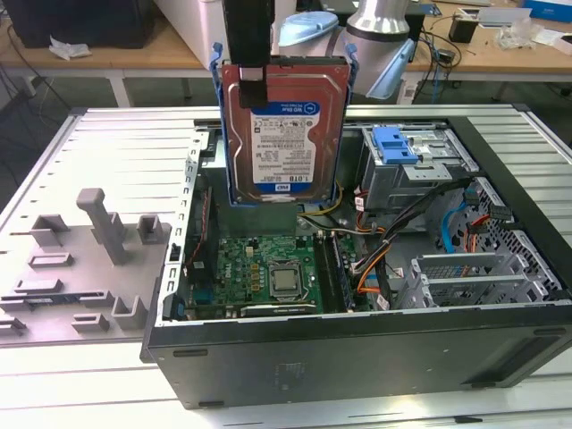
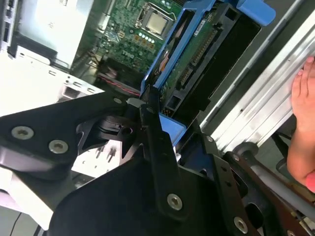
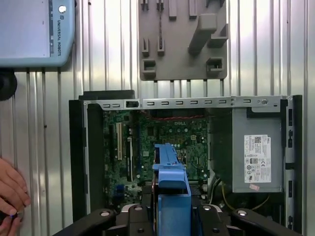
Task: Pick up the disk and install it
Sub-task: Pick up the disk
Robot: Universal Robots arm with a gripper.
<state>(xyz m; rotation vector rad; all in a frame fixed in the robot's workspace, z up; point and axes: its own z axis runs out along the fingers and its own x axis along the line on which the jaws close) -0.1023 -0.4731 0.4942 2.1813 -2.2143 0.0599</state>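
The disk [image 1: 290,134] hangs upright above the open computer case [image 1: 357,349], its white-and-blue label facing the camera in the exterior view and its blue frame along the sides. My gripper [image 1: 252,85] comes down from above and is shut on the disk's upper part. In the second wrist view the black fingers [image 2: 152,132] clamp the blue frame, and the disk [image 2: 197,54] shows its green circuit-board side. The first wrist view has the disk [image 3: 171,191] edge-on, over the motherboard [image 3: 162,142].
A drive cage with a blue tab [image 1: 398,143] sits in the case at the exterior view's right. A grey box with a white sticker [image 3: 256,152] fills one case corner. A grey fixture plate [image 1: 89,259] lies beside the case. A person's hand [image 2: 302,123] rests on the ribbed table.
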